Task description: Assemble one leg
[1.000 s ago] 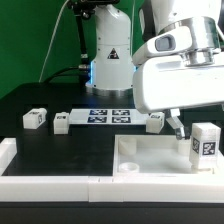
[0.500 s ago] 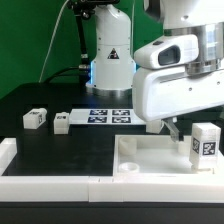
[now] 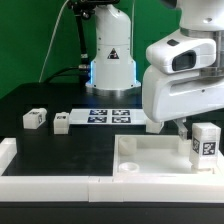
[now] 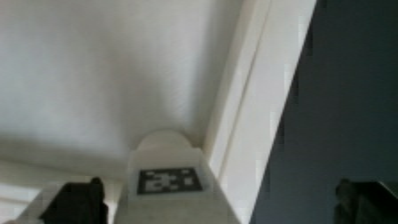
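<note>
One leg (image 3: 205,144) stands upright in the white tray-like piece (image 3: 150,152) at the exterior view's right, its tag facing the camera. My gripper (image 3: 186,128) hangs just beside and behind it, and the big white hand hides most of the fingers. In the wrist view the same leg (image 4: 175,180) rises between the two dark fingertips (image 4: 80,203), nearer one of them and touching neither. The gripper (image 4: 222,205) is open and holds nothing. Two more legs (image 3: 35,118) (image 3: 62,122) lie loose on the black table at the exterior view's left.
The marker board (image 3: 108,116) lies flat in front of the robot base. Another small white block (image 3: 153,125) peeks out from behind the hand. A low white rail (image 3: 50,182) runs along the table's near edge.
The hand has turned almost in place, still close to the upright leg. The legs and the tray have not moved.
</note>
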### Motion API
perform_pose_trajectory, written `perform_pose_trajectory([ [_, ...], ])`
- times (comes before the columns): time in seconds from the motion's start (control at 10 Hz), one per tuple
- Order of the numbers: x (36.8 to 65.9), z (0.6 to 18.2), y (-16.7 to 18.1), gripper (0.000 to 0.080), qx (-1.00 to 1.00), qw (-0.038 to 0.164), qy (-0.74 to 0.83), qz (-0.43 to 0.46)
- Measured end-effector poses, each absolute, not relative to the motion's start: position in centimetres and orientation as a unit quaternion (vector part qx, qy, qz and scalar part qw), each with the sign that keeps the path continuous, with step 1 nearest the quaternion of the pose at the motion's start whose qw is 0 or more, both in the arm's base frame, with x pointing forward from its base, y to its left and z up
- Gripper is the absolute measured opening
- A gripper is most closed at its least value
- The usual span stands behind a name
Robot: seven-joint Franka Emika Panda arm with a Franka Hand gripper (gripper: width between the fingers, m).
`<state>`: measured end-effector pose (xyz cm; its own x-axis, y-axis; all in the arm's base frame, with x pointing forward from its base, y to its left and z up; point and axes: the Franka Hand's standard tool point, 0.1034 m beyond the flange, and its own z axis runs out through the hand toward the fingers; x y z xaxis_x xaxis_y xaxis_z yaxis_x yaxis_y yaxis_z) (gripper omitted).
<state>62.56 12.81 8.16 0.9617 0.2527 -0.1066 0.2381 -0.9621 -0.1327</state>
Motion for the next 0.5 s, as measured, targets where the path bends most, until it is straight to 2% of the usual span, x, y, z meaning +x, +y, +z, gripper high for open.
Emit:
perform_pose_trajectory([
  [0.5,63.49,8.55,12.10,0.0649,-0.986,0.056,-0.149,0.050],
])
